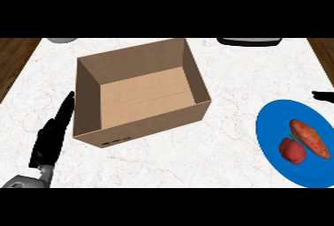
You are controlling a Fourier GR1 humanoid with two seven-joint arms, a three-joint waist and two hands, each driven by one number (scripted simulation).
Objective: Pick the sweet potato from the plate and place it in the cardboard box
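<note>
Where the white marbled desk (215, 145) fills most of our head view, we see dark wooden flooring at its far left and far right corners. Two partly cropped things sit at the far edge: a grey rounded one (62, 40) at the left and a black one (250, 41) toward the right; we cannot tell what either is.

Our left robot hand (55, 134) comes in from the lower left, just beside the left wall of the cardboard box (140, 95). Its fingers are straight and together, pointing away from us, holding nothing, and we cannot tell whether they touch the box. Of our right robot hand (323, 95) only a black tip shows at the right edge, just beyond the far rim of the plate; we cannot tell how its fingers stand.

We count one cardboard box, open at the top, sitting left of centre. One blue plate (277, 128) lies at the right, cut off by the edge. On it lie two things: one sweet potato (310, 137), long and orange-brown, and one smaller red item (293, 150) touching its near left side.
</note>
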